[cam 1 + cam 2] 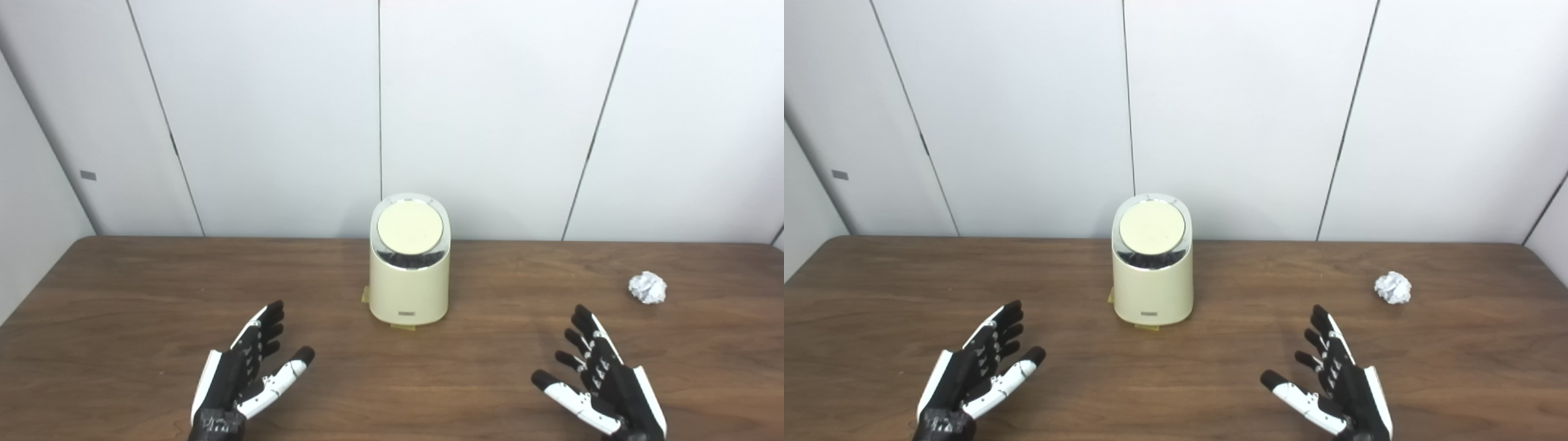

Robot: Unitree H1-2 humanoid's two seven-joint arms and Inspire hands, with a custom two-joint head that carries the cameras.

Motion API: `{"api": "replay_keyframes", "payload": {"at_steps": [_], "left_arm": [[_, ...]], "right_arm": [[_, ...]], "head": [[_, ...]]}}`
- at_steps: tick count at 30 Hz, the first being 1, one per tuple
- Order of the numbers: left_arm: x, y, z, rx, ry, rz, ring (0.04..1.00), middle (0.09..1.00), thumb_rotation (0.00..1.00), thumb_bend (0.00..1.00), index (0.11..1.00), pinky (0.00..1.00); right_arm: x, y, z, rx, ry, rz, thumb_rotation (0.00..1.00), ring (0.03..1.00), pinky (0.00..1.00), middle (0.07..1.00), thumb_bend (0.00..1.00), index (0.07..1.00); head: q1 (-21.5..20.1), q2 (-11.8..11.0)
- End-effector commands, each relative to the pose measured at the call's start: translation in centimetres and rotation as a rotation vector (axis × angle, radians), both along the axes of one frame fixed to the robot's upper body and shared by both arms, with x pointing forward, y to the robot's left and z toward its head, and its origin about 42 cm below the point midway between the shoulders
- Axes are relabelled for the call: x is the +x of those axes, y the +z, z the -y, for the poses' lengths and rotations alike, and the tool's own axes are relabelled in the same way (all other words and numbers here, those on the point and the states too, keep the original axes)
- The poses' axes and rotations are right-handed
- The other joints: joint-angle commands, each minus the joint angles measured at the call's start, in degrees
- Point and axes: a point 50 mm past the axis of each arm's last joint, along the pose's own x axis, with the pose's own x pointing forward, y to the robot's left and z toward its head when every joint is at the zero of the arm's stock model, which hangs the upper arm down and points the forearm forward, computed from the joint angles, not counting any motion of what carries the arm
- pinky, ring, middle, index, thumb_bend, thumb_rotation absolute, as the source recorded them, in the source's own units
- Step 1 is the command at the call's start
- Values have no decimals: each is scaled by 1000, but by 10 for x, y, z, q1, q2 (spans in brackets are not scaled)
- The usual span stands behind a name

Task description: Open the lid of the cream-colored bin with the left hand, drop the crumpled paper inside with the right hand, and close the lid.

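The cream-colored bin (409,288) stands upright at the middle of the wooden table (122,294), its round lid (410,225) shut and tilted toward me. A crumpled ball of white paper (647,288) lies on the table at the far right. My left hand (251,373) is open and empty, palm facing inward, near the front edge, to the left of the bin and apart from it. My right hand (597,383) is open and empty, palm facing inward, near the front edge, in front of and left of the paper.
White wall panels (490,110) stand right behind the table's far edge, close behind the bin. Small yellow tape pieces (402,327) stick out under the bin's base.
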Motion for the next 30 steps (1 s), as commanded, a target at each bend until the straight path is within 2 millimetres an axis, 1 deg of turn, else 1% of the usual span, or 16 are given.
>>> {"api": "replay_keyframes", "payload": {"at_steps": [1, 9, 11, 15, 16, 17, 19, 21, 23, 25, 27, 30], "left_arm": [[-8, 6, 0, 10, 5, 25, 910, 920, 325, 735, 935, 902], [-9, 5, 0, -6, 7, 17, 918, 929, 320, 714, 941, 914], [-9, 5, 0, -4, 9, 13, 918, 930, 335, 715, 941, 906], [-8, 6, 0, -1, 13, 12, 915, 930, 344, 711, 942, 888], [-7, 8, 0, 2, 15, 14, 916, 928, 351, 712, 942, 894], [-5, 9, 1, 4, 17, 16, 920, 927, 359, 709, 944, 913], [0, 16, 3, 2, 18, 31, 922, 925, 368, 704, 948, 936], [7, 25, 5, 4, 16, 45, 917, 925, 359, 693, 948, 920], [14, 33, 6, 26, 9, 54, 910, 921, 375, 696, 945, 907], [20, 42, 8, 44, -2, 63, 918, 933, 402, 686, 957, 918], [30, 53, 10, 68, -6, 78, 914, 930, 406, 687, 960, 915], [50, 72, 16, 98, -12, 106, 886, 916, 395, 697, 960, 880]], "right_arm": [[-1, 13, 2, -4, 11, 67, 297, 928, 808, 958, 804, 935], [-3, 11, 3, 0, 6, 64, 309, 929, 808, 959, 809, 936], [-2, 11, 3, 1, 6, 65, 303, 928, 803, 959, 804, 935], [-2, 9, 4, -1, 4, 58, 325, 925, 799, 956, 814, 933], [-2, 9, 4, 0, 4, 57, 332, 924, 801, 955, 818, 934], [-3, 9, 4, 0, 5, 58, 335, 924, 803, 954, 818, 932], [-3, 8, 3, 1, 5, 57, 340, 921, 804, 950, 820, 931], [-4, 7, 3, 2, 3, 53, 338, 918, 811, 948, 818, 929], [-4, 7, 3, -3, -2, 48, 336, 917, 818, 946, 815, 928], [-4, 6, 3, -6, -6, 43, 347, 913, 811, 946, 819, 927], [-4, 6, 4, -11, -7, 43, 349, 912, 805, 947, 815, 928], [-4, 5, 4, -9, -6, 41, 342, 913, 798, 947, 803, 929]], "head": [[0, 0], [-2, 1], [-2, 1], [-2, 1], [-5, -4], [-5, -4], [-7, -6], [-4, -9], [-2, -11], [1, -10], [3, -10], [4, -11]]}}
